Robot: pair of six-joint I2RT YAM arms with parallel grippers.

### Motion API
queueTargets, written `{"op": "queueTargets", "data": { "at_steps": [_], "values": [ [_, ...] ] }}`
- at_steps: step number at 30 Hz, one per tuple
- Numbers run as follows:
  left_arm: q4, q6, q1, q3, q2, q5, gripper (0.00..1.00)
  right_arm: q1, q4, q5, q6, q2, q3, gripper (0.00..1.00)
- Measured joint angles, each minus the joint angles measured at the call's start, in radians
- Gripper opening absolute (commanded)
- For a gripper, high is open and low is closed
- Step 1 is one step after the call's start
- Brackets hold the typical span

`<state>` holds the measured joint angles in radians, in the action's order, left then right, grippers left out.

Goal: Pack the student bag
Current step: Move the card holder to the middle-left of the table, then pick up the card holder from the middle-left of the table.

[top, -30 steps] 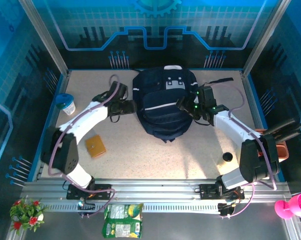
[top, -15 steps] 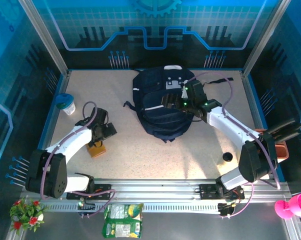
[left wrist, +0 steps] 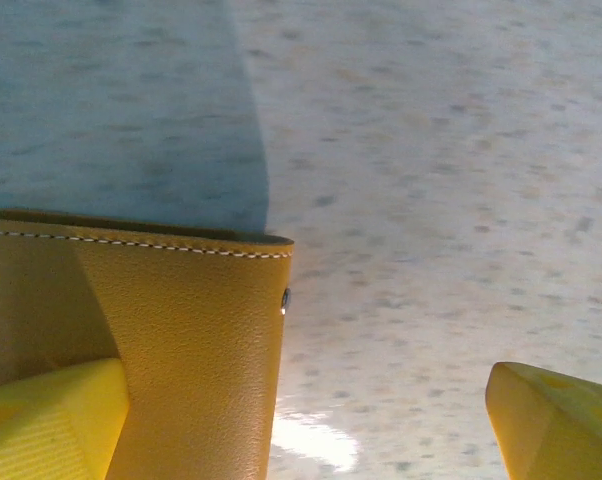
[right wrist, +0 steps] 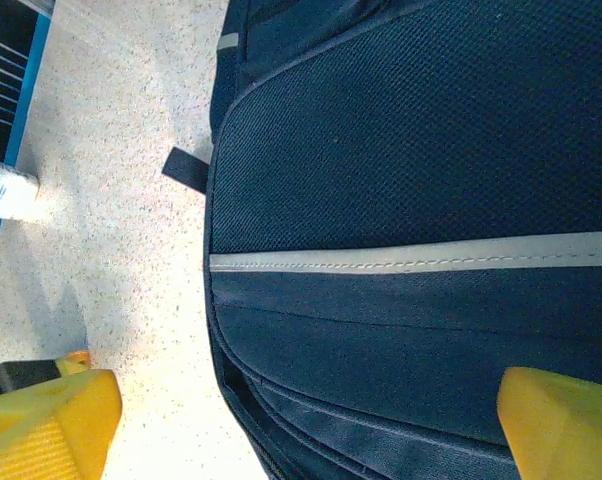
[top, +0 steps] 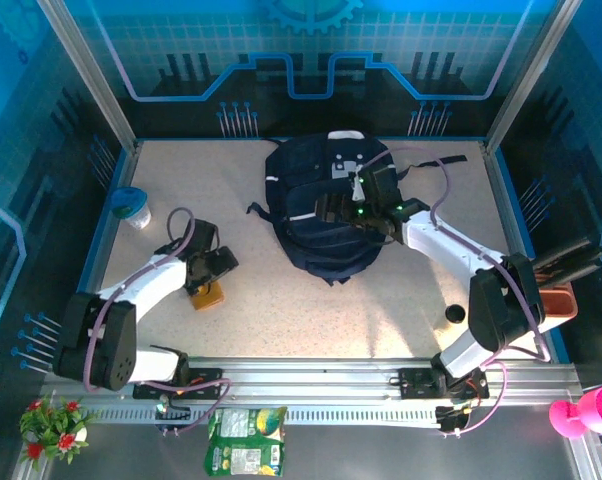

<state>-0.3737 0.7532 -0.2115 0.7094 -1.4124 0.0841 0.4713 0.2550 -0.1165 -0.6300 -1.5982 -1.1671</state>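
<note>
The student bag (top: 316, 225), a dark navy backpack with a thin white stripe, lies flat at the table's middle back. My right gripper (top: 339, 213) hovers open over its front panel. In the right wrist view the stripe (right wrist: 411, 255) runs across the bag (right wrist: 401, 140), and both yellow fingertips (right wrist: 51, 420) stand wide apart with nothing between them. My left gripper (top: 216, 272) is open low over a tan leather wallet (top: 208, 296) on the table. In the left wrist view the wallet (left wrist: 171, 330) lies beside the left finger (left wrist: 51, 420), reaching partly into the gap.
A white cup with a blue lid (top: 132, 208) stands at the table's left edge. A small black object (top: 454, 314) sits near the right arm's base. A brown knife block stands past the right edge. A snack bag (top: 243, 440) lies in front of the rail.
My left arm has pulled back from the bag's left side and come down over the wallet. My right gripper has moved left onto the bag's front panel.
</note>
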Motion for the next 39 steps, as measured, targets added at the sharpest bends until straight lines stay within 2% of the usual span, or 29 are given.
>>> {"op": "queueTargets", "data": {
  "at_steps": [4, 9, 12, 16, 20, 23, 27, 31, 39],
  "values": [
    [0.096, 0.028, -0.046, 0.063, -0.085, -0.097, 0.89, 0.028, -0.005, -0.011, -0.007, -0.023, 0.000, 0.92],
    [0.143, 0.030, -0.051, 0.139, -0.154, -0.203, 0.89, 0.085, 0.008, -0.014, -0.008, -0.070, -0.035, 0.90],
    [0.137, 0.018, -0.029, 0.169, -0.146, -0.238, 0.88, 0.126, 0.008, -0.021, -0.011, -0.100, -0.057, 0.85],
    [0.107, 0.000, 0.057, 0.171, -0.082, -0.252, 0.83, 0.179, 0.008, -0.053, -0.023, -0.160, -0.102, 0.76],
    [0.083, -0.021, 0.137, 0.150, -0.013, -0.252, 0.74, 0.233, -0.002, -0.093, -0.050, -0.252, -0.166, 0.72],
    [0.070, -0.030, 0.161, 0.112, 0.005, -0.259, 0.66, 0.269, -0.014, -0.108, -0.081, -0.312, -0.198, 0.68],
    [0.061, -0.051, 0.167, 0.033, 0.014, -0.257, 0.57, 0.312, -0.016, -0.111, -0.152, -0.392, -0.255, 0.61],
    [0.062, -0.055, 0.168, -0.025, 0.014, -0.272, 0.43, 0.345, -0.005, -0.100, -0.216, -0.469, -0.330, 0.53],
    [0.094, -0.049, 0.169, -0.032, -0.014, -0.314, 0.25, 0.362, 0.037, -0.101, -0.262, -0.571, -0.417, 0.49]
  ]
}}
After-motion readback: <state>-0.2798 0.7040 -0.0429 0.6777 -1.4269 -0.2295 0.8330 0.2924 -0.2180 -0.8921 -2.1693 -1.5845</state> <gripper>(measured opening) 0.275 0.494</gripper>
